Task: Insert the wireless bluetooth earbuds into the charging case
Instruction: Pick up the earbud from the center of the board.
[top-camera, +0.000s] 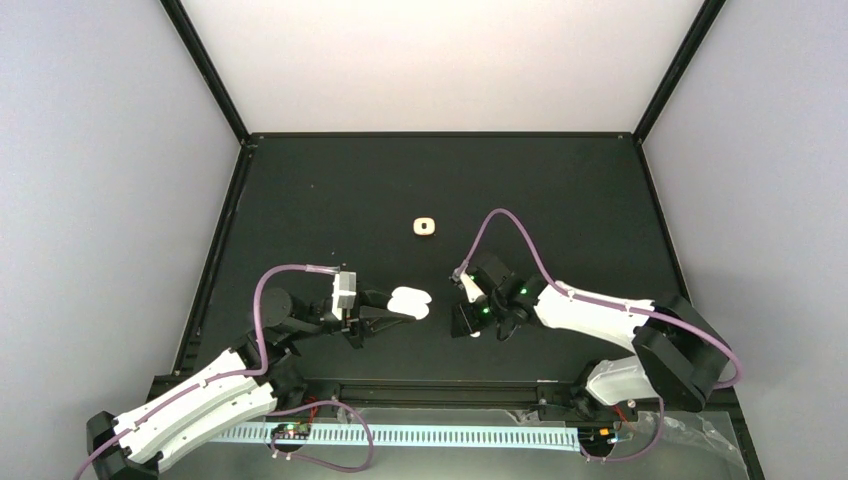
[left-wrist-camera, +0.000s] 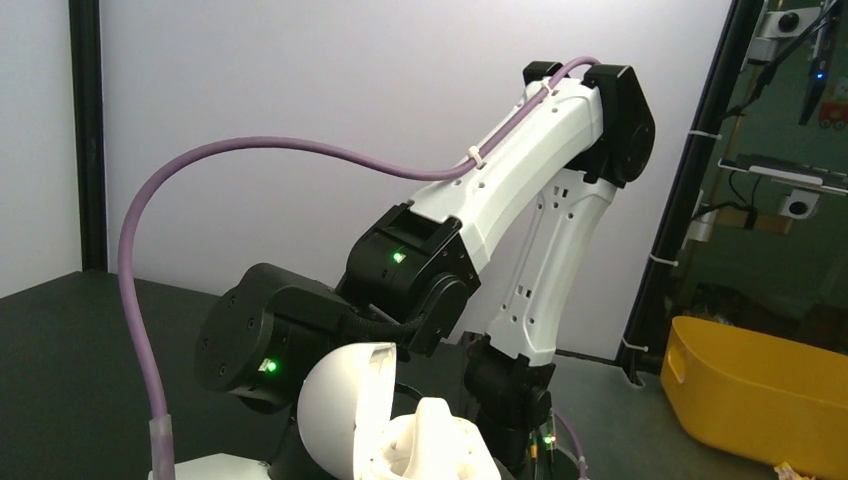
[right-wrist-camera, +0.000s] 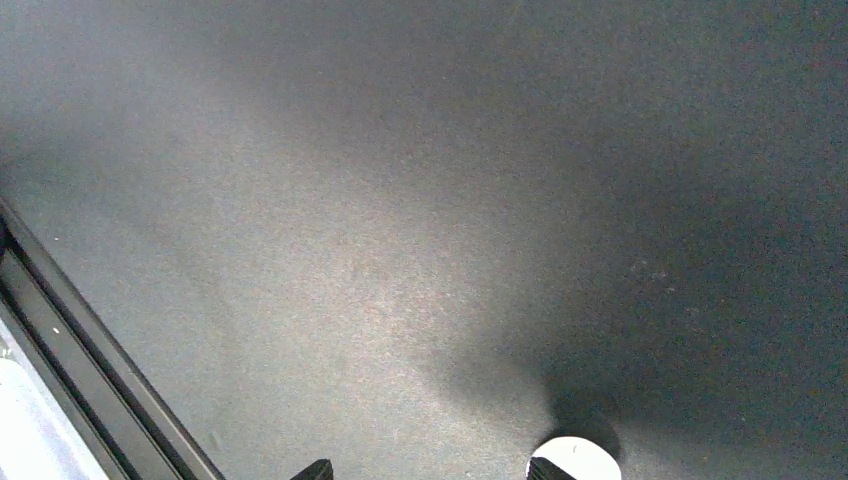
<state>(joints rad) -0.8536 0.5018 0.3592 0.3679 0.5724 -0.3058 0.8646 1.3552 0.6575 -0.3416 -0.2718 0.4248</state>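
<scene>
- left pincer clenched on open case; earbud sits upright in it
- right pincer released, fingers apart, low over worktop; nothing between them

The far half of the table lies open except for a small cream square at 12 o'clock from the gap between the jaws. That gap is narrow. The open charging case in the left jaws closes its 9 o'clock side and the right jaws its 3 o'clock side, with a white bit, perhaps an earbud, at their tip.
</scene>
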